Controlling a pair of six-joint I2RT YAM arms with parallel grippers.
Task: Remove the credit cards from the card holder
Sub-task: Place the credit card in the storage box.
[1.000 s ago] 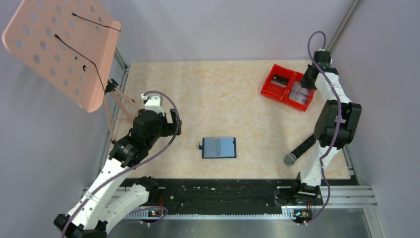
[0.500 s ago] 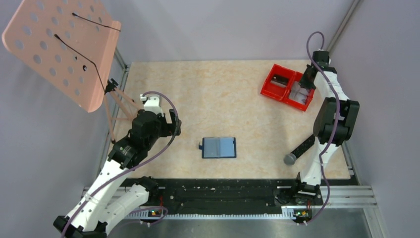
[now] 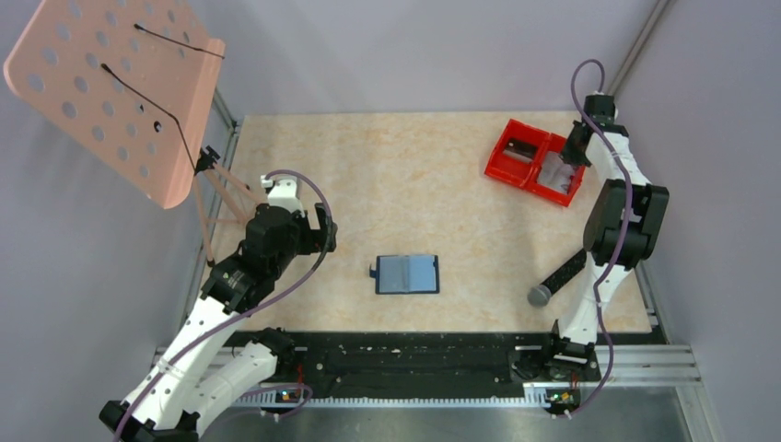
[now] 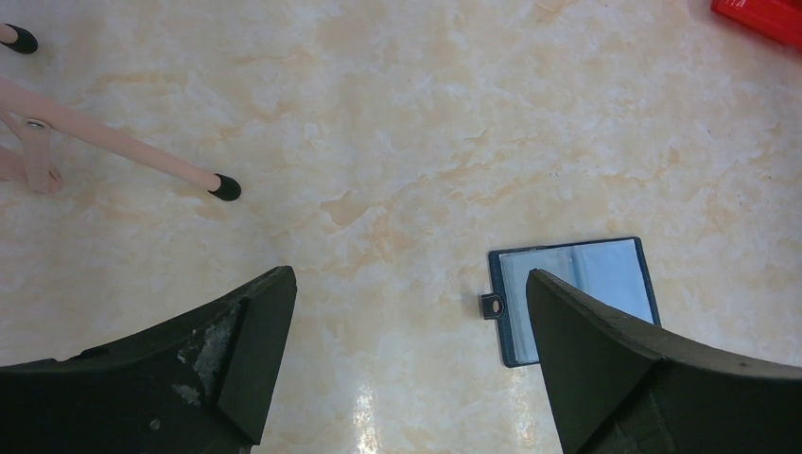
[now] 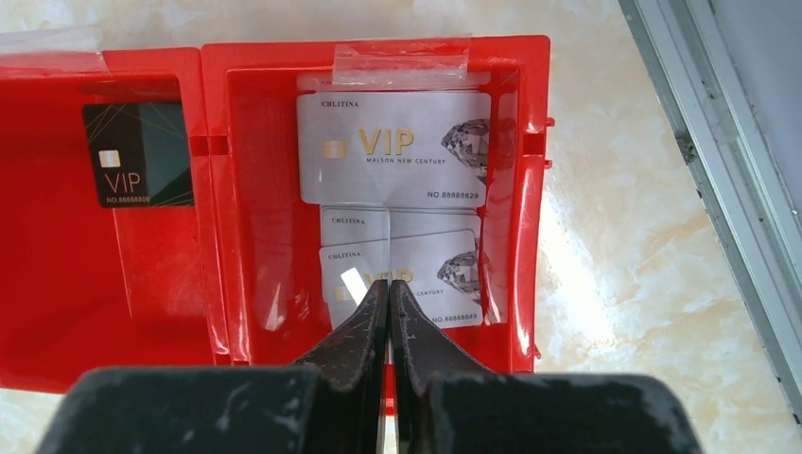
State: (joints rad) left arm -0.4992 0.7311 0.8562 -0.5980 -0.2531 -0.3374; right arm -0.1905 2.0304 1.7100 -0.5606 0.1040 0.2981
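Observation:
The card holder (image 3: 406,273) lies open and flat mid-table, its light blue inner faces up; its left half (image 4: 605,270) shows in the left wrist view. My left gripper (image 3: 324,228) (image 4: 409,284) hangs open to the left of it, touching nothing. My right gripper (image 3: 576,149) (image 5: 389,282) is shut over the red bin's (image 3: 502,166) right compartment, and a thin pale credit card (image 5: 390,246) stands edge-on between its fingers. Pale grey credit cards (image 5: 392,147) lie in that compartment. A black credit card (image 5: 137,156) lies in the left one.
A pink perforated stand (image 3: 110,83) rises at the far left, its feet (image 4: 225,187) on the table near my left gripper. A microphone with a grey head lies by the right arm's base. A metal frame rail (image 5: 709,170) runs just right of the red bin (image 5: 530,189).
The right arm's elbow has barely moved, and its gripper stays over the bin. The left arm and the card holder have not moved.

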